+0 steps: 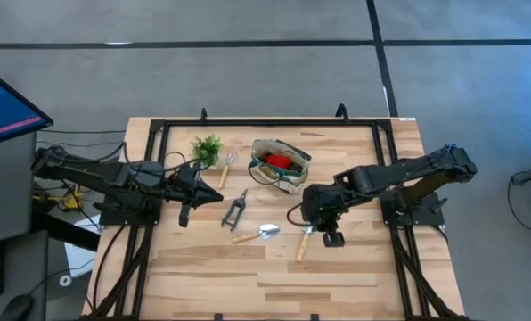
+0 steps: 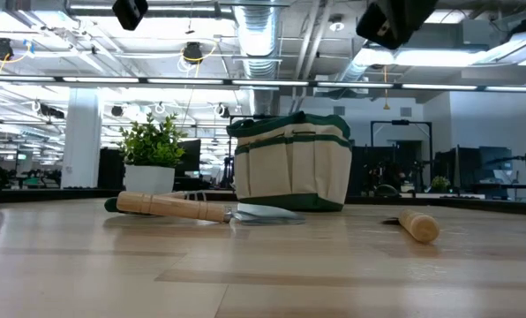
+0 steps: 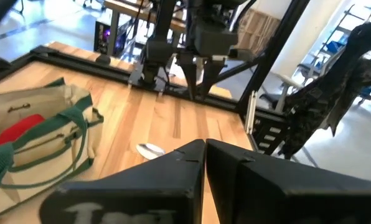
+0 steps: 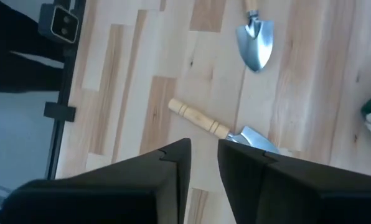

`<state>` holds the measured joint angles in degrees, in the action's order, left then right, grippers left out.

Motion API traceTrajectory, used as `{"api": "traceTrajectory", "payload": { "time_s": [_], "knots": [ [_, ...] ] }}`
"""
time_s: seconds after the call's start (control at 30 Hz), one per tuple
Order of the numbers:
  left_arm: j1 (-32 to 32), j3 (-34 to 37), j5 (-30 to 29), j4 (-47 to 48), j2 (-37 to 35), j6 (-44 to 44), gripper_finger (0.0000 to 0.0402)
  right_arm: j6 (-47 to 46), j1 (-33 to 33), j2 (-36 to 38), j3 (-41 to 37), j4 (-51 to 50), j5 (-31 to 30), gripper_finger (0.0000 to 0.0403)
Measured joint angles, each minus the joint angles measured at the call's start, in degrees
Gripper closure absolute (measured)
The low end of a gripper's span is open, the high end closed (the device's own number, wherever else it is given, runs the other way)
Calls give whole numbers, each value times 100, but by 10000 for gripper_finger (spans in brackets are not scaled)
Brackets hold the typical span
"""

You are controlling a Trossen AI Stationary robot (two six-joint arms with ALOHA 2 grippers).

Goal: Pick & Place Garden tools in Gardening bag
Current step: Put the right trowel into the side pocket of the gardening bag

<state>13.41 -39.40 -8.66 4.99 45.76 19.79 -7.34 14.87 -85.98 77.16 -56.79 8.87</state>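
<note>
Overhead: gardening bag (image 1: 281, 166) at table's far centre, red piece (image 1: 277, 161) inside; pruning shears (image 1: 235, 210) and two trowels (image 1: 257, 234) (image 1: 303, 242) lie nearer than bag. Right gripper (image 1: 331, 238) hovers beside second trowel; left gripper (image 1: 186, 212) left of bag. Low view: bag (image 2: 289, 168) behind trowel (image 2: 201, 209). Left wrist: fingers (image 3: 173, 180) pressed together, empty. Right wrist: fingers (image 4: 173, 168) narrowly parted, holding nothing, above trowel (image 4: 226, 130).

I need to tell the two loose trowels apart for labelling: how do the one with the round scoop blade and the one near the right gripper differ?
The round-blade trowel lies nearly crosswise, left of the narrow trowel, which lies more lengthwise. The round-blade trowel's scoop is wide; the narrow trowel's blade is slimmer and sits under the right gripper. Both have wooden handles and lie flat.
</note>
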Motion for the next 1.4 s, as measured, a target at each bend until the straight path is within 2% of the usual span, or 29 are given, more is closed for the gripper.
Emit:
{"api": "traceTrajectory", "payload": {
  "time_s": [0.33,0.47,0.6,0.97,1.13,1.3,1.4],
  "knots": [
    [28,0,5,-21,585,61,399,-568,396,-695,0,-26,-7,330],
    [27,0,211,-53,648,62,399,-577,536,-998,-2,-7,-8,330],
    [61,0,399,-91,643,63,399,-103,584,-1258,-2,4,-211,330],
    [174,0,404,-132,636,63,399,1646,586,-1898,0,172,-295,330],
    [174,0,406,-151,638,63,399,1845,541,-2114,0,388,-347,330],
    [174,0,403,-170,637,63,399,1959,431,-2329,-2,519,-874,330],
    [174,0,405,-170,637,63,399,2150,341,-2503,0,511,-995,329]
  ]
}}
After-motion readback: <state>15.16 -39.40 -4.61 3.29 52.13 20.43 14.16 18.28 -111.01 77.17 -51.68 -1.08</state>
